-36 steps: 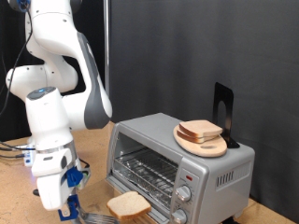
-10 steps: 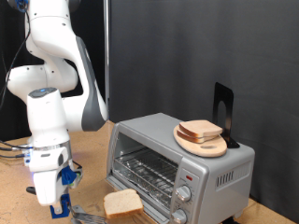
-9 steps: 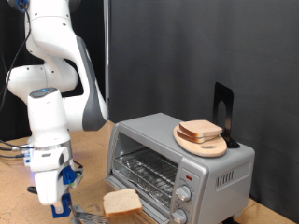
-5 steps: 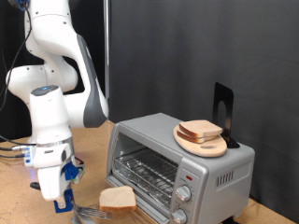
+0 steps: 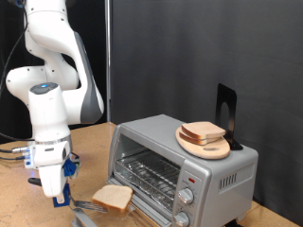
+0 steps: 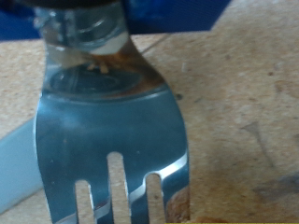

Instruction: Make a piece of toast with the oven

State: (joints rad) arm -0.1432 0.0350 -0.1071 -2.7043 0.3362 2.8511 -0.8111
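Note:
The silver-grey oven (image 5: 189, 165) stands at the exterior view's right, its glass door hanging open and the wire rack (image 5: 147, 174) bare. My gripper (image 5: 59, 193), with blue fingers, is low at the left, shut on the handle of a metal fork (image 5: 81, 203). The piece of toast (image 5: 112, 197) rests on the fork's tines, in front of the open oven and outside it. The wrist view is filled by the fork's head (image 6: 112, 131) over the wooden table; a brown crumb of bread (image 6: 177, 201) shows at the tines.
A round light-wooden plate (image 5: 204, 148) with two leftover slices (image 5: 203, 132) sits on top of the oven. A black stand (image 5: 225, 112) rises behind it. Two knobs (image 5: 186, 197) are on the oven's front panel. Cables (image 5: 14, 151) lie at the left on the wooden table (image 5: 95, 142).
My gripper has stayed at about the same height and drawn the fork and toast to the exterior view's left, away from the oven opening. The toast now lies flatter.

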